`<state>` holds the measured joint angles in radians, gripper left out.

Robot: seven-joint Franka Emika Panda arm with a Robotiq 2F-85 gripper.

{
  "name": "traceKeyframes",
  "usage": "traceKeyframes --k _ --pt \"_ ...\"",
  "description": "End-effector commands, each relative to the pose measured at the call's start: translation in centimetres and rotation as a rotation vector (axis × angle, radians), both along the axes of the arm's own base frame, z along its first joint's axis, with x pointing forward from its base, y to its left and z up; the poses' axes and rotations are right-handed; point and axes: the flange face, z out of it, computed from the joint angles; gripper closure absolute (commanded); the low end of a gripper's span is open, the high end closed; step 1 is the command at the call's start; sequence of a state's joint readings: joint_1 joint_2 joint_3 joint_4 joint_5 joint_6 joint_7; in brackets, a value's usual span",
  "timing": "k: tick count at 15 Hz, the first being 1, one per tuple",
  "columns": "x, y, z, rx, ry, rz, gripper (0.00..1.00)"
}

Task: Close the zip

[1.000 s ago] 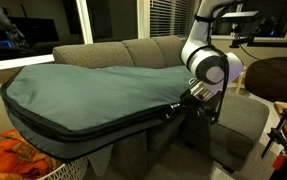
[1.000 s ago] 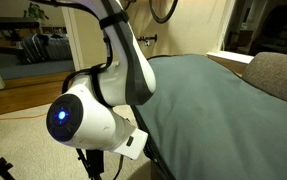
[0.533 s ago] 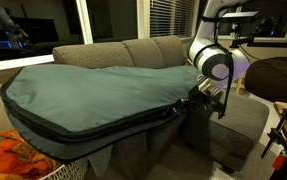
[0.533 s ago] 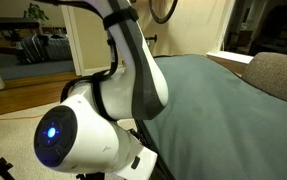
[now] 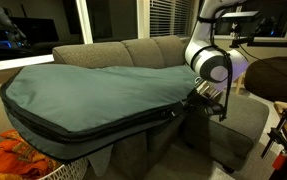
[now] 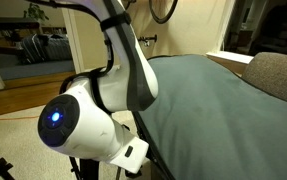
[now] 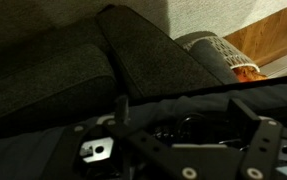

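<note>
On the sofa (image 5: 133, 50): huge teal-grey bag (image 5: 93, 85) lying across the seat.
Zip (image 5: 113, 124): black track along the bag's front edge.
Gripper (image 5: 200, 97): at the bag's end, just beside the Zip.
Fingers (image 7: 261, 128): spread apart, apparently holding nothing; the wrist view is dark.

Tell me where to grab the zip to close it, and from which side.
Pinch the small pull tab, probably; the zip itself is a flat track along the bag edge, nothing to clamp. The tab looks thin and flat, so bring the open hand down over it, closing on its flat faces.
</note>
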<state>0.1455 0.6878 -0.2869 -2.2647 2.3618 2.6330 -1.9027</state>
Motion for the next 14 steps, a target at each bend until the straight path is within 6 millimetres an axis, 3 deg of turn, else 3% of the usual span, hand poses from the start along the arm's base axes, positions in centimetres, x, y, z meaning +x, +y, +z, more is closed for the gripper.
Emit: traceKeyframes --k 1,3,4,14 --pt "-0.4 2.6 1.4 -0.008 0.04 0.042 0.0" --pt "-0.3 3.6 1.4 -0.023 0.061 0.066 0.0" --pt "0.1 2.8 -0.1 -0.019 0.042 0.062 0.0" --pt "0.1 3.5 -0.1 -0.029 0.055 0.082 0.0"
